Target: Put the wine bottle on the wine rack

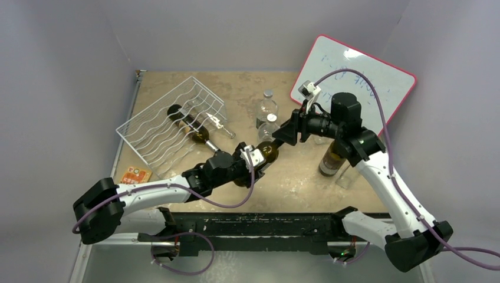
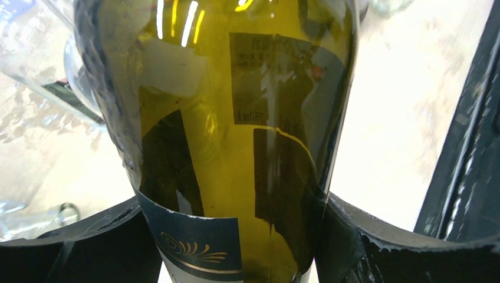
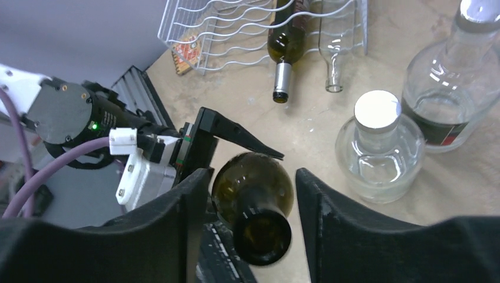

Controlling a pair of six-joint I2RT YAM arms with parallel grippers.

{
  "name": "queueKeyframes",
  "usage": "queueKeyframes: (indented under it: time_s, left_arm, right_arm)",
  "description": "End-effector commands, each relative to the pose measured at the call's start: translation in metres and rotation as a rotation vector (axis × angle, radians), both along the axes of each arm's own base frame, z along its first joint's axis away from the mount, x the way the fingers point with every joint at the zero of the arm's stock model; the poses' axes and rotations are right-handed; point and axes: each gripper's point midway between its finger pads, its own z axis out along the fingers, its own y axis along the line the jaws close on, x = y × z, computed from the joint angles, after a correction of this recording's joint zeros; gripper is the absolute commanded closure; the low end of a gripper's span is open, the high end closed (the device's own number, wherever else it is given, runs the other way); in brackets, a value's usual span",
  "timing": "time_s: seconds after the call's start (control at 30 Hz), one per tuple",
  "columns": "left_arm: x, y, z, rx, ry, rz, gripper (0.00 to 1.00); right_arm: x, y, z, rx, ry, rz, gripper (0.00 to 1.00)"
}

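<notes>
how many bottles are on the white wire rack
2. A dark green glass bottle and a clear glass bottle lie side by side at the white wire rack's right end; none looks hidden.

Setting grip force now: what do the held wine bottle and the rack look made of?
Wine bottle: olive-green glass, glossy; light streaks reflect off it and its label shows through. Wine rack: thin white wavy rods, probably coated metal wire; plastic cannot be ruled out.

The olive-green wine bottle (image 2: 236, 147) wears a navy label (image 2: 194, 242) with gold swirls; the wine rack (image 1: 156, 135) is white.
</notes>
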Motion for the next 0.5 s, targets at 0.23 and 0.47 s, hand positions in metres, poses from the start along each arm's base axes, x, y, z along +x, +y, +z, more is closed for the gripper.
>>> queueKeyframes:
  time_s: [0.23, 0.47]
  left_arm:
    - [0.018, 0.045, 0.075, 0.429, -0.329, -0.054, 1.00]
    - [0.041, 0.093, 0.085, 0.699, -0.531, 0.053, 1.00]
  right_arm:
    - [-0.008, -0.007, 0.032, -0.043, -0.224, 0.062, 0.37]
    - [-0.015, -0.001, 0.007, -0.091, -0.191, 0.106, 0.32]
